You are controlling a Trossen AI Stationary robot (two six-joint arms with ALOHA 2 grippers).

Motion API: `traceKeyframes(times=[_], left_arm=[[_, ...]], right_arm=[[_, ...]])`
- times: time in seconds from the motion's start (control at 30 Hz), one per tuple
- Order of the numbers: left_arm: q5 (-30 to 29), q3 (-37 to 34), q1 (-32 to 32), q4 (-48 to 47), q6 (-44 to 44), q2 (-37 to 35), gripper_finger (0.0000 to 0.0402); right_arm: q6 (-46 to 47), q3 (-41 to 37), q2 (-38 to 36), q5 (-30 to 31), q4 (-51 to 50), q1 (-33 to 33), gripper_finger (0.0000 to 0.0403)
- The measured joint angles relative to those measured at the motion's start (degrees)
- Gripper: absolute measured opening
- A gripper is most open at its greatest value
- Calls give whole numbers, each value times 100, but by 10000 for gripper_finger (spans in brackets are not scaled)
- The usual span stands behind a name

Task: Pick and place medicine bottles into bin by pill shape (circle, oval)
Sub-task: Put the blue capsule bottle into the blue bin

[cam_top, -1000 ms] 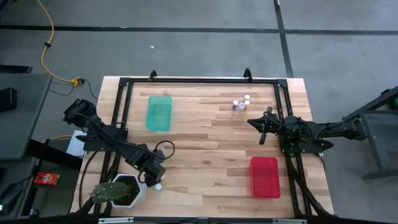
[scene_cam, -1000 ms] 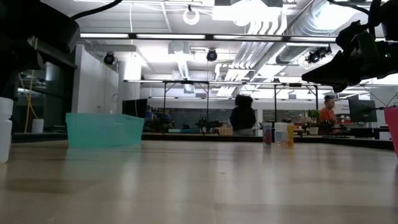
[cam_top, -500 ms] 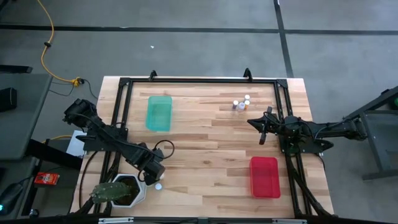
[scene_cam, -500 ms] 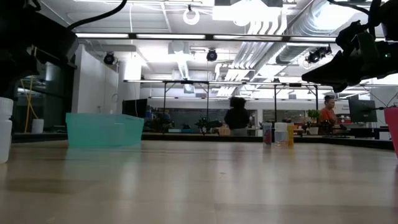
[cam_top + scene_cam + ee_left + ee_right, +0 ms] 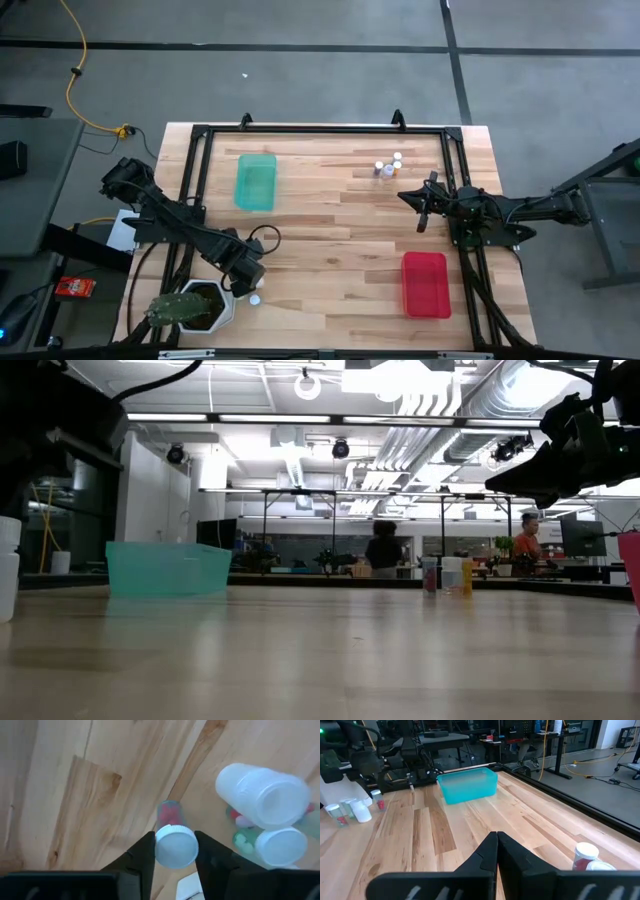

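A small medicine bottle (image 5: 172,827) with a white cap and red pills inside stands on the wood at the table's near left, next to the cactus pot (image 5: 200,305). My left gripper (image 5: 176,855) is shut on it; in the high view the gripper (image 5: 252,288) is just above a white cap (image 5: 255,298). More bottles sit close by, among them a white one standing upright and one upright with green pills (image 5: 280,845). Four bottles (image 5: 386,166) stand at the far right. My right gripper (image 5: 423,215) hangs shut above the table's right side, touching nothing. My left gripper pinches the bottle's round white cap (image 5: 176,847) between its two fingers (image 5: 145,857), one on each side of the cap. The fingers come from above, pointing down. The bottle stands upright, its bottom on the table as far as I can see.
A teal bin (image 5: 255,182) sits at the far left and a red bin (image 5: 425,284) at the near right. A black frame (image 5: 320,130) runs round the table top. The wide middle of the wooden top (image 5: 330,240) is bare. People stand in the room behind (image 5: 384,548).
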Motion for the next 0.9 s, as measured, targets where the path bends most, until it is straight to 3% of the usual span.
traceKeyframes(times=[0.17, 0.33, 0.47, 0.57, 0.7, 0.9], left_arm=[[-528, 218, 197, -184, 539, -412, 101], [-2025, 461, 383, -203, 1451, -1185, 116], [-3417, 355, 469, 583, 2615, -1912, 114], [-4030, 18, 598, 1641, 3748, -2433, 112], [-3868, -867, 1004, 3711, 5135, -3017, 112], [-2278, -2567, 1885, 7327, 5997, -3266, 113]], right_arm=[[-1, 0, 0, 0, -1, -1, 0], [0, 0, -1, 0, -1, 1, 0], [-1, 0, 0, 0, 2, -1, 0], [2, 0, -1, 0, 46, 0, 0], [30, 0, -2, 0, 249, 1, 0], [50, 0, 0, -219, 697, -1, 0]])
